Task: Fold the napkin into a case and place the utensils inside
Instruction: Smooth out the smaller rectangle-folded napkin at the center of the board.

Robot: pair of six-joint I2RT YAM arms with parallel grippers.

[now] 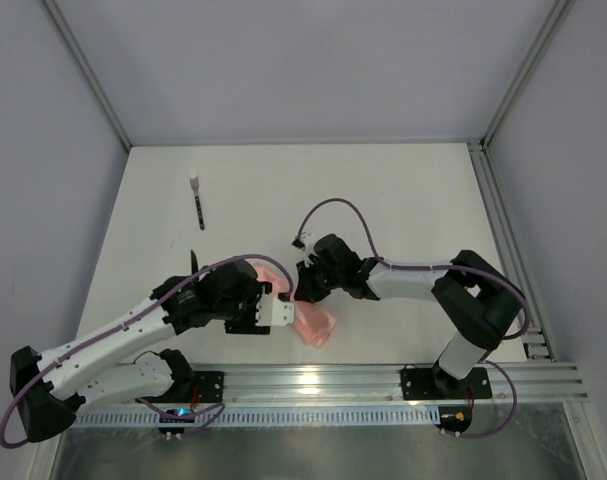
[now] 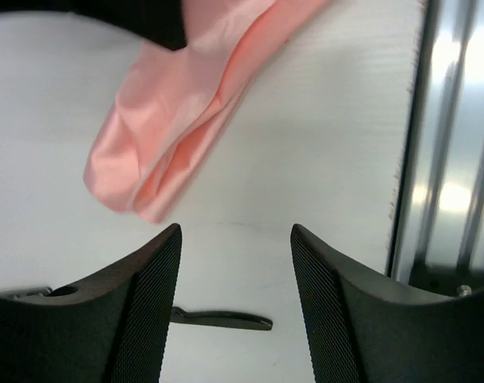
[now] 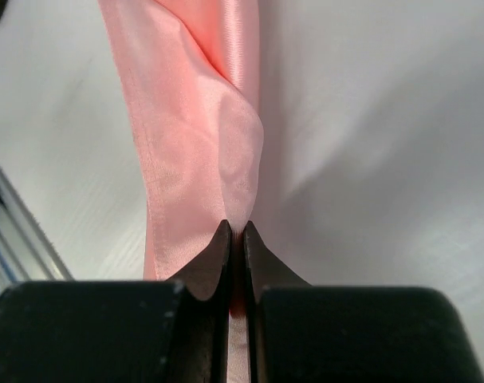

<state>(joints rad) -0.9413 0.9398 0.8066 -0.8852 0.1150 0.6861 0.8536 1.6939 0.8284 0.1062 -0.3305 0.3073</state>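
Observation:
The salmon-pink napkin (image 1: 315, 323) lies bunched and folded lengthwise near the table's front edge, between the two arms. My right gripper (image 3: 236, 231) is shut on one pinched fold of the napkin (image 3: 194, 136), which hangs long and narrow away from the jaws. My left gripper (image 2: 235, 239) stands open just short of the napkin's rounded end (image 2: 166, 136), with nothing between its fingers. A slim black utensil (image 2: 226, 319) lies flat on the table under the left jaws. A black fork (image 1: 197, 203) lies far off at the back left. No finished case shows.
The aluminium rail (image 1: 383, 380) runs along the table's front edge, close to the right of the left gripper in its wrist view (image 2: 457, 159). A purple cable (image 1: 338, 205) loops above the right arm. White walls close in the back and sides.

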